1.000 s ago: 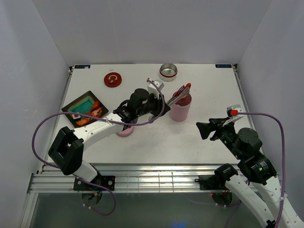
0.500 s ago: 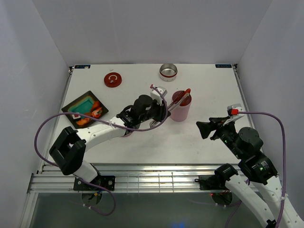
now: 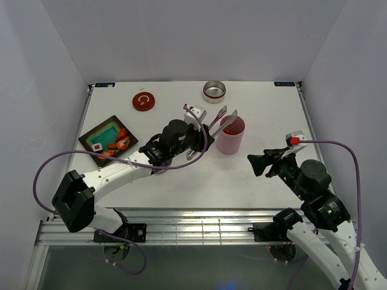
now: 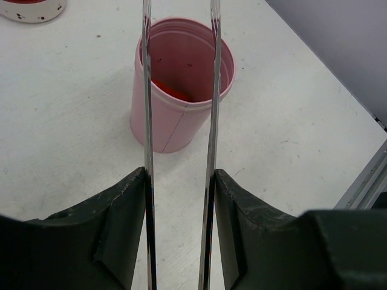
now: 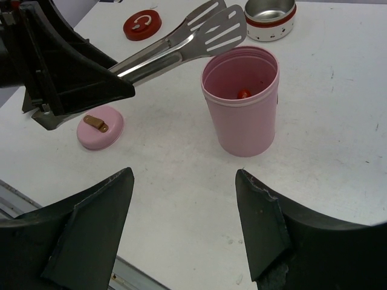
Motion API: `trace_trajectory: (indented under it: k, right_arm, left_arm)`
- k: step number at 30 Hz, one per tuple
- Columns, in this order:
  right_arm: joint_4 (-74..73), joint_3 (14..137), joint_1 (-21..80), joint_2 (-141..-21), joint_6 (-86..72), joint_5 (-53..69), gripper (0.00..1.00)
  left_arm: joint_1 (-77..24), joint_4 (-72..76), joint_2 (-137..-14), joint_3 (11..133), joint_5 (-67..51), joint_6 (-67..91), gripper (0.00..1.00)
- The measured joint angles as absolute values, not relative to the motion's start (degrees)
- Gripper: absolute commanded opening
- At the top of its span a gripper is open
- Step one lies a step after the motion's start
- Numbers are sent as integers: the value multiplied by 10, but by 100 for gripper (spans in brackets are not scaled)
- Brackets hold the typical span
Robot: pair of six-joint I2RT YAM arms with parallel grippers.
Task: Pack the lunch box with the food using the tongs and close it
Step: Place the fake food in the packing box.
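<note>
Over the middle of the table (image 3: 199, 184), the left gripper (image 3: 196, 134) is clamped on the tongs (image 3: 217, 118). From its wrist cam you can see a finger (image 4: 121, 232) pressed against the outside of each tong arm, and the two arms run roughly parallel with a gap between them. The slotted tips hang right above the rim of the pink cup (image 3: 231, 135), slightly apart, with nothing visible between them.

Down in the cup sits a red piece (image 5: 243, 93), and the left wrist view shows it as orange-red against the far wall of the cup. The rest of the food (image 3: 121, 139) is over on the black tray (image 3: 91, 134) at the left side of the table, a cluster of orange and red bits next to the teal part.

The right gripper (image 3: 260, 164) hangs off to the right of the cup, well apart from it, jaws spread wide and holding nothing.

Other stuff: a pink lid (image 5: 100, 125) with a little tan tab lies flat under the left arm, and a red lid (image 3: 143, 101) and a metal tin (image 3: 213, 91) sit along the back.
</note>
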State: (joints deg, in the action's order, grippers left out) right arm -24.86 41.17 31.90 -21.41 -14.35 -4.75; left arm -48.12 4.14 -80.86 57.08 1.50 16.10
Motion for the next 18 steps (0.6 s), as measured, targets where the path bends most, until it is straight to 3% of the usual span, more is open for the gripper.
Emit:
trace_trajectory:
  k: [5, 13, 18]
  right_arm:
    - [-239, 400, 319, -214, -144, -40, 74]
    - [-224, 376, 319, -214, -144, -12, 74]
    - [-207, 356, 319, -213, -144, 26, 74]
  left_arm:
    - [-481, -11, -800, 594, 48, 159, 54]
    - [-467, -157, -773, 709, 198, 155, 55]
    - [-331, -234, -731, 724, 202, 183, 55]
